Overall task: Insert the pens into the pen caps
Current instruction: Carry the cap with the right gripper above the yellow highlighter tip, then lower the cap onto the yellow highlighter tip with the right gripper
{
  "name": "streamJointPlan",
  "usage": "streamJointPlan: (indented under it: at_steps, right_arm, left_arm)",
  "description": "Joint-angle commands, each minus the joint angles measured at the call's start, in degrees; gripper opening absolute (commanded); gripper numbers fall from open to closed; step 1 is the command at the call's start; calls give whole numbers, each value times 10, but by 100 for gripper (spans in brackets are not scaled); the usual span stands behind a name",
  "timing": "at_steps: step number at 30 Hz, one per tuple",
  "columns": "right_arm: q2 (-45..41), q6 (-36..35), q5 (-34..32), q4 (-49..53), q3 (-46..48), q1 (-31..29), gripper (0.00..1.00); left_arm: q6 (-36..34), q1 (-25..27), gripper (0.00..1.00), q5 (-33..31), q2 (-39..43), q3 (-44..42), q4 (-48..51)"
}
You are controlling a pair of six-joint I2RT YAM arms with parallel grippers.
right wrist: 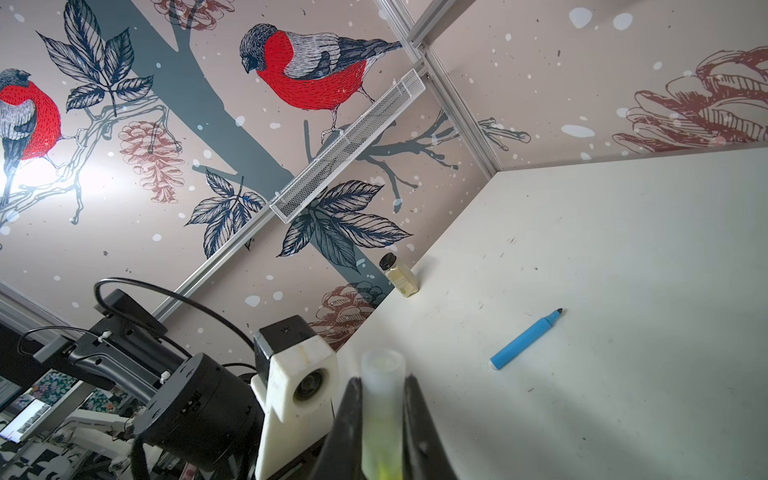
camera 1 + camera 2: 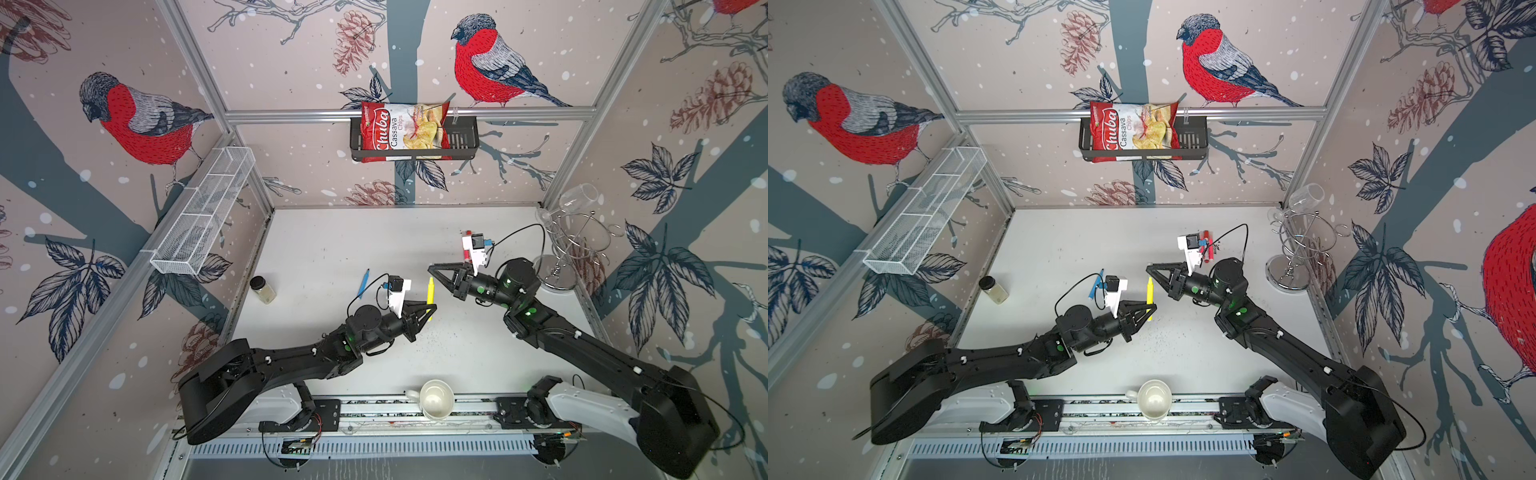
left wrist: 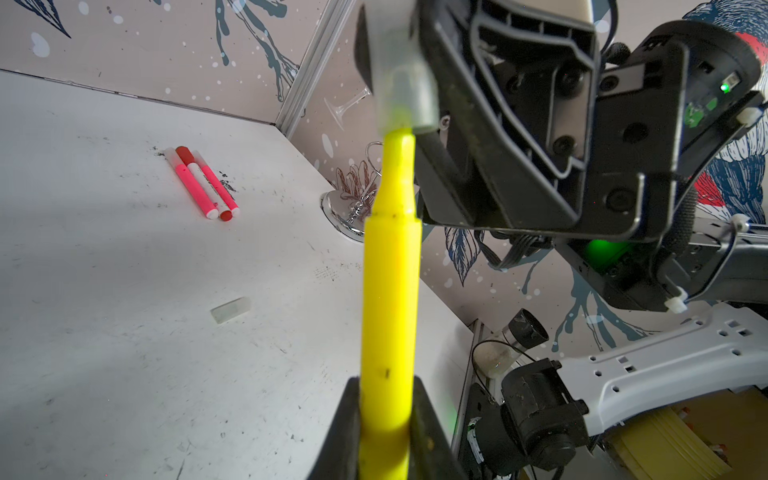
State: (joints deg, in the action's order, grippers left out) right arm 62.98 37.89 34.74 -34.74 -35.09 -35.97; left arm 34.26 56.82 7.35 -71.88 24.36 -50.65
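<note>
My left gripper (image 3: 384, 386) is shut on the lower barrel of a yellow pen (image 3: 390, 282), which stands upright in both top views (image 2: 431, 293) (image 2: 1149, 296). My right gripper (image 1: 382, 386) is shut on a translucent whitish pen cap (image 1: 382, 399). The cap (image 3: 401, 83) sits over the yellow tip, and yellow shows through its wall. The two grippers meet tip to tip at mid-table (image 2: 432, 308) (image 2: 433, 269). A blue pen (image 1: 525, 340) (image 2: 364, 283) lies uncapped on the table. Two pink-red pens (image 3: 199, 185) and a white one lie side by side. A loose whitish cap (image 3: 230, 309) rests on the table.
A small jar (image 2: 262, 289) stands near the left wall. A white mug (image 2: 435, 399) sits at the front edge. A wire glass rack (image 2: 569, 249) fills the right rear corner. A mesh basket (image 2: 203, 212) and a chips basket (image 2: 411, 133) hang on the walls.
</note>
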Motion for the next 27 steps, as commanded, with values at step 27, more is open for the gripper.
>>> streamJointPlan:
  at_steps: [27]
  right_arm:
    - [-14,11,32,-122,67,-21,20]
  left_arm:
    - [16,1,0,-3,9,-3,-97]
